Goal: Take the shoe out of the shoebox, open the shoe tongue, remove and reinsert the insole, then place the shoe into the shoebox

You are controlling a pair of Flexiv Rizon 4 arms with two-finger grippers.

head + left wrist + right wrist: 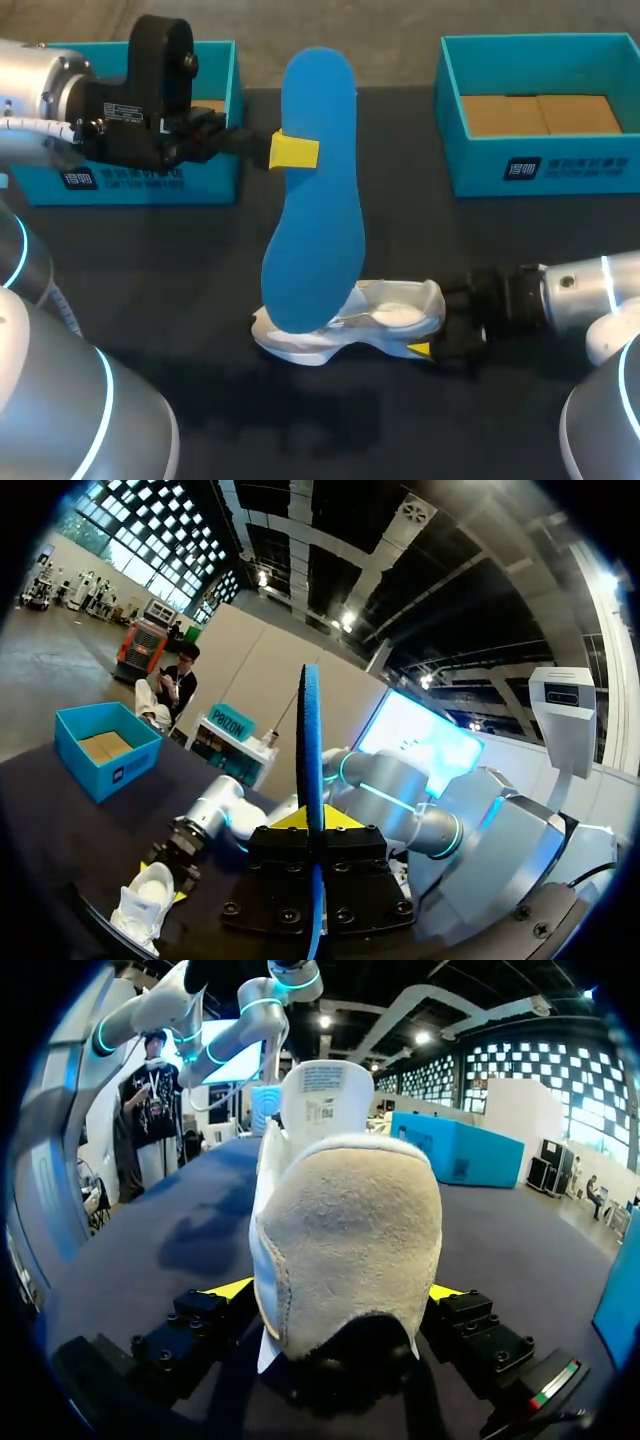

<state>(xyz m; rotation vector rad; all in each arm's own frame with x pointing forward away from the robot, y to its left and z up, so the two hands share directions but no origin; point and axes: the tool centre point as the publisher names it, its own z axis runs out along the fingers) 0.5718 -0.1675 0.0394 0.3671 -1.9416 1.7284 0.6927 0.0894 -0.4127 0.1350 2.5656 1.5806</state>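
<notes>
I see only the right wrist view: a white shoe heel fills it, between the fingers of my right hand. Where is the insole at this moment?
Observer: The head view shows the blue insole out of the shoe. Your left hand holds it upright above the table.
Operator: Which end of it points down?
Observer: The broader end. In the head view it overlaps the toe end of the shoe, but I cannot tell whether they touch.
</notes>
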